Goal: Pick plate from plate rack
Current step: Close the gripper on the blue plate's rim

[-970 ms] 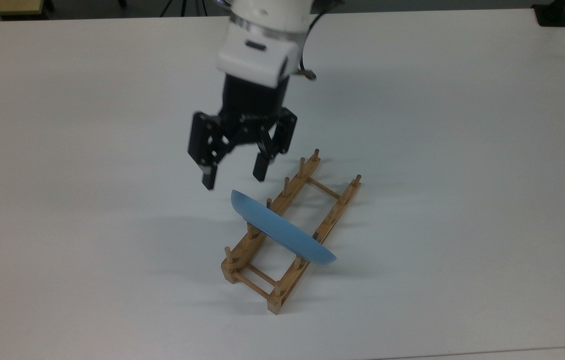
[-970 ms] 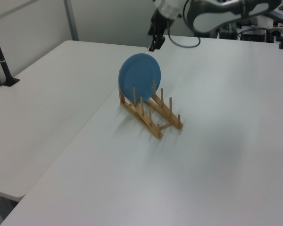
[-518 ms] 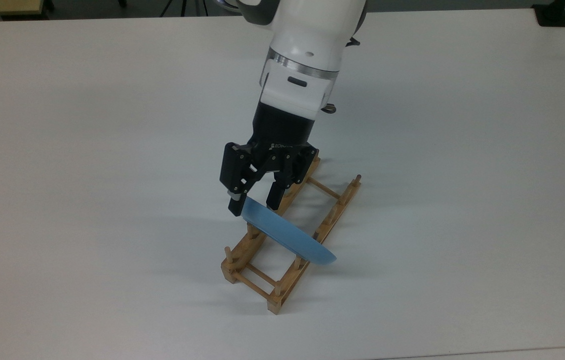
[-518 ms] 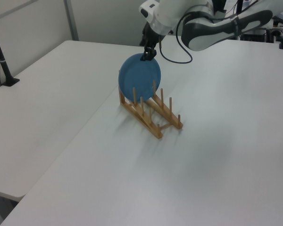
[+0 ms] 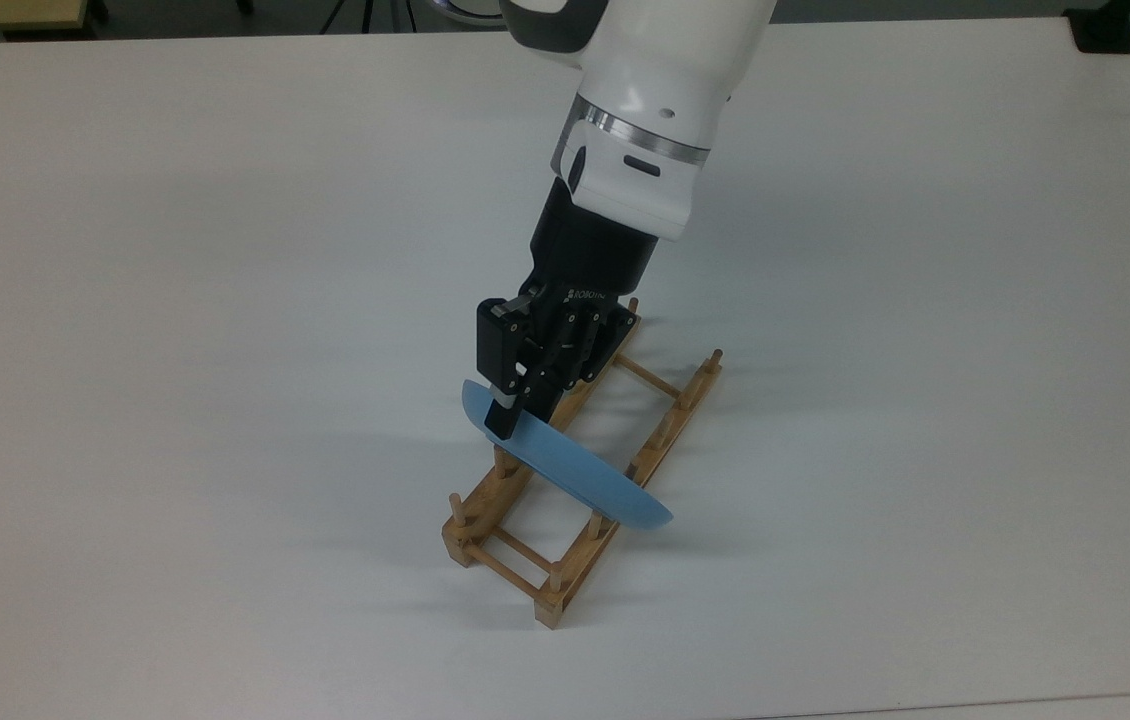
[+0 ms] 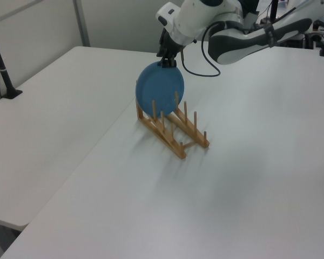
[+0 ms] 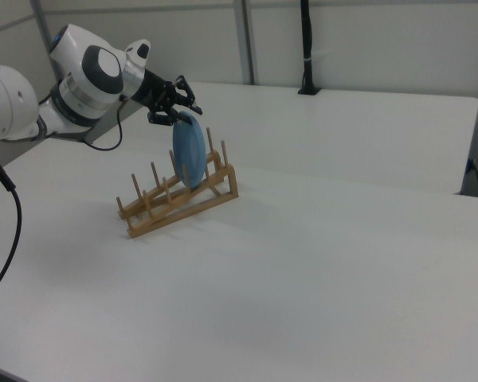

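Top view: the jaws of the gripper (image 5: 517, 418) are closing around the upper rim of the plate (image 5: 575, 475), not yet pinching it. The plate stands on edge between pegs toward the near end of the plate rack (image 5: 660, 425), not yet lifted. Grasp not yet complete; extraction remains. The rack's other slots hold nothing.

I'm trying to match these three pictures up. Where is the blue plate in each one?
Top view: plate just below centre, edge-on across the wooden rack.
Left view: plate upper centre, facing us.
Right view: plate upper left.
Shared landmark: the gripper at its top rim.
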